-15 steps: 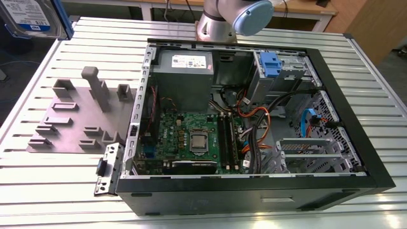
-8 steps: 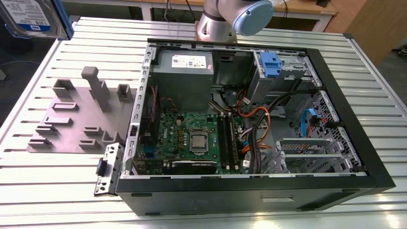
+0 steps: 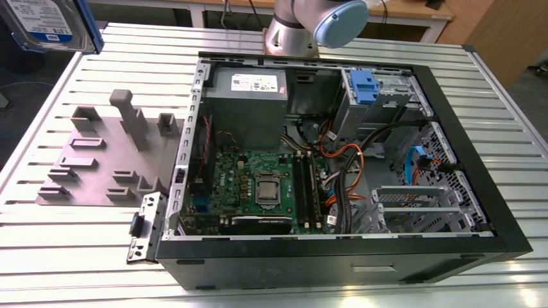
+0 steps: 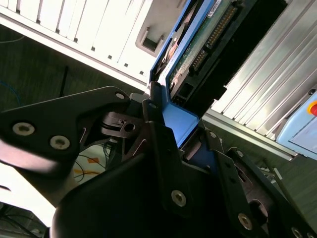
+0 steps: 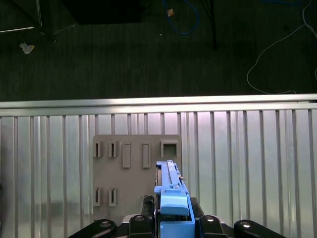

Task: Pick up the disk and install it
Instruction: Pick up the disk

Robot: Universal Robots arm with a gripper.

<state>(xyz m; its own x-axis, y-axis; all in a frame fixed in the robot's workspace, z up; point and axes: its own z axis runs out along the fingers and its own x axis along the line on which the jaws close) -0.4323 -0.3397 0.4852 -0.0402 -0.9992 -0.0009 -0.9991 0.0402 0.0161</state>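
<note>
Claw (image 5: 173, 223) clamping the disk (image 5: 169, 176) edge-on
It is hanging over a grey fixture plate (image 5: 129, 188) near the slatted tabletop's (image 5: 247, 163) edge; an open computer case (image 3: 325, 256) is sitting beside the plate.

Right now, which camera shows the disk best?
The second wrist view: the disk is close, its circuit side and blue frame plain. The first wrist view shows it edge-on; the exterior view catches its labelled face at the picture's corner.

On my feed the disk (image 3: 45, 22) reads silver with a white-and-blue label and a bright blue frame. Table (image 3: 77, 256) is ribbed silver, holder plate (image 3: 102, 154) plain grey, computer case (image 3: 342, 253) black, board (image 3: 248, 183) green, cables (image 3: 344, 153) orange and blue.
</note>
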